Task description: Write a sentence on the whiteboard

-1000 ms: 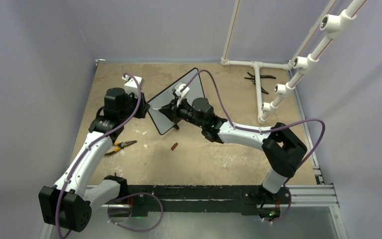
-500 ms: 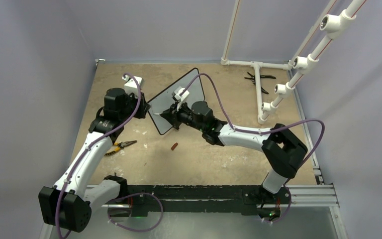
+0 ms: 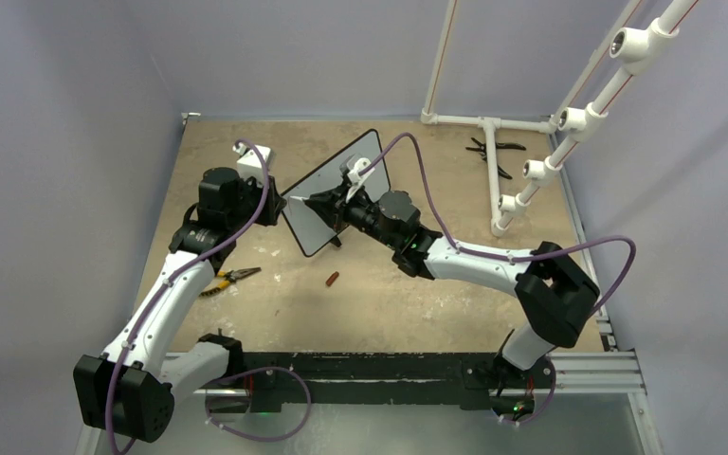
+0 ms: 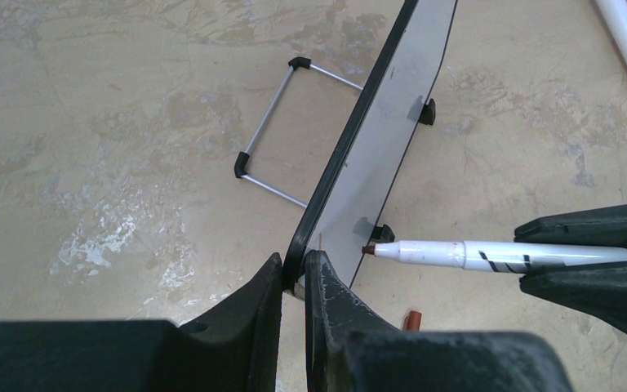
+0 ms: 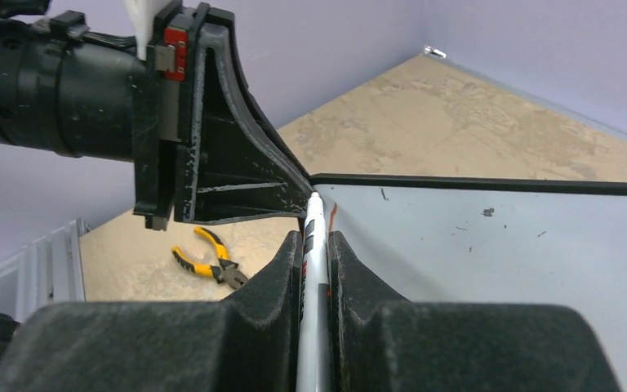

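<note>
Pinching the left edge of the board (image 4: 392, 106), the left gripper (image 4: 294, 271) has its jaws narrow, closed on the thin black frame. The board stands tilted on the table on its small feet, with a wire stand (image 4: 273, 122) behind it. On the board's face, just beside this grip, I see only one short red stroke (image 5: 332, 214); more of the sentence is not visible. To the right of the board comes the marker (image 4: 457, 255), its tip held a little way off the face near the stroke. The right gripper (image 5: 314, 241) is closed on the marker's barrel.

I judge the board to be light, thin and stiff, with a smooth face, so it can slide or tip back under the pen. The frame edge is the good place to hold it, close to the writing. The marker is light and its barrel looks slippery; a firm grip at mid-barrel with gentle pressure should suit it.
</note>
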